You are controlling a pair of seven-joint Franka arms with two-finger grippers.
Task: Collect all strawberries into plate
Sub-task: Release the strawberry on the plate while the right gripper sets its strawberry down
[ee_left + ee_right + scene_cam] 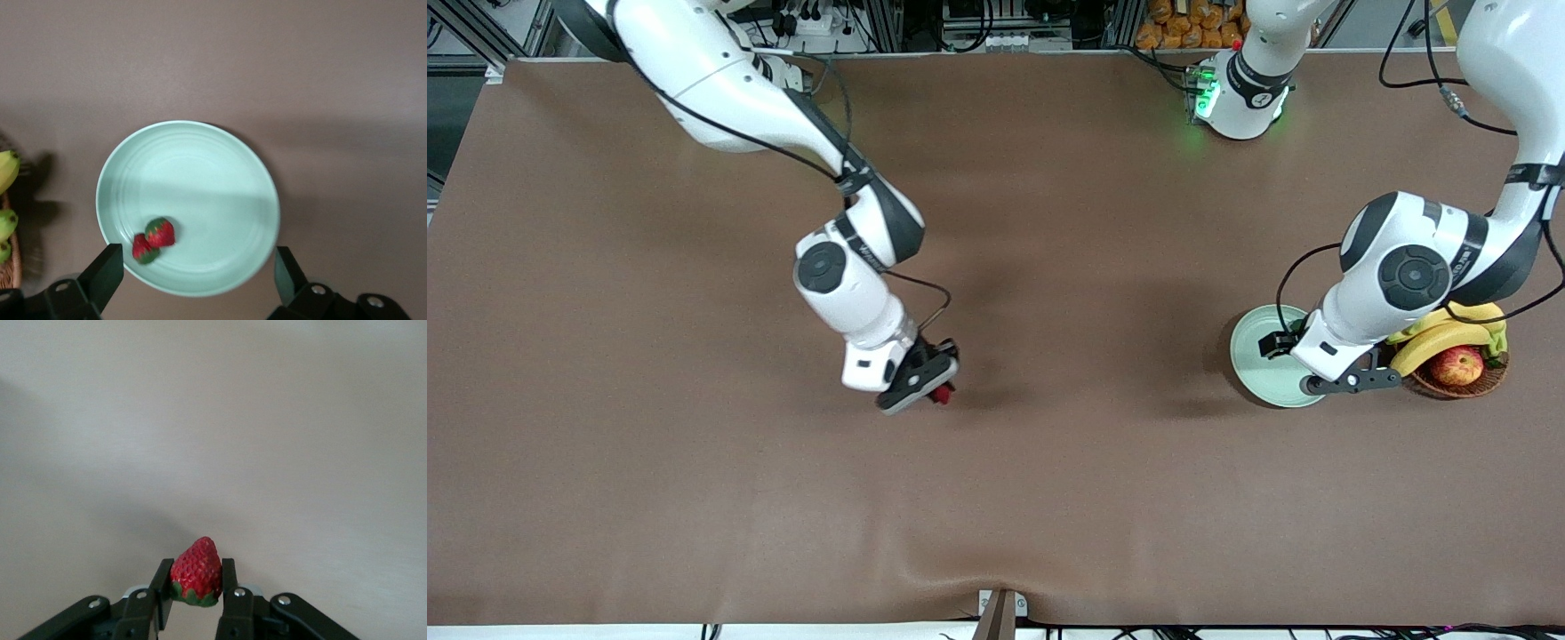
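Right gripper (195, 587) pinching a strawberry (196, 572) by its flanks, tip up, over bare brown table (1049, 498) mid-span. Likely light, softish, a bit slippery (gentle squeeze across the widest part should do). Left gripper (193, 267) spread wide, moving over plate (220, 173) with two berries (154, 239) in it, beside basket (1494, 378). Plate well apart from the right gripper; flat unobstructed path.

Matt brown table covering (1049, 480) slightly rippled at its near edge, smooth glossy mint-green plate (220, 173), seed-dimpled red strawberry (197, 572) between matt black fingers (229, 583), woven wicker basket (1489, 378), glossy white arm shells.
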